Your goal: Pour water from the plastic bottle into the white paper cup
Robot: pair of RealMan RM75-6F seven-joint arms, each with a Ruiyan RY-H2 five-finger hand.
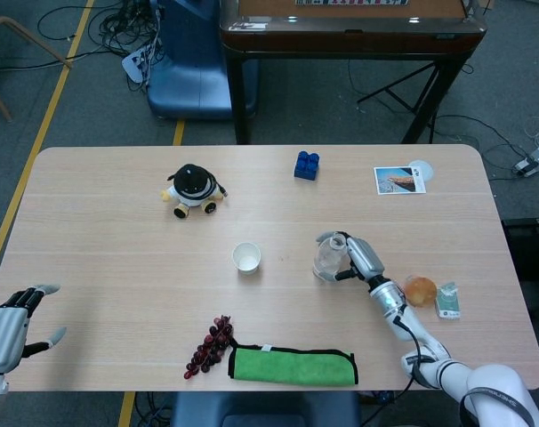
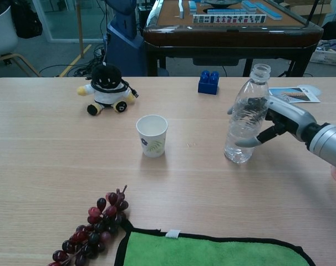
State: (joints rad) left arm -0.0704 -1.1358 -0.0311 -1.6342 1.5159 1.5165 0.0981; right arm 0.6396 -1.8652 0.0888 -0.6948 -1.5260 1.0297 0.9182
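My right hand (image 2: 279, 119) grips the uncapped bottle (image 2: 243, 123) upright, at 3 o'clock from the cup (image 2: 152, 135) near the bench (image 1: 109, 258) centre. My left hand (image 1: 7, 329) rests open off the bench's 8 o'clock corner.

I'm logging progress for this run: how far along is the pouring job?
Done: the right hand grips the uncapped clear plastic bottle. In hand: the bottle is upright, apart from the white paper cup, to its right. Left: bringing it over the cup and tilting; no pouring shows. The left hand rests idle.
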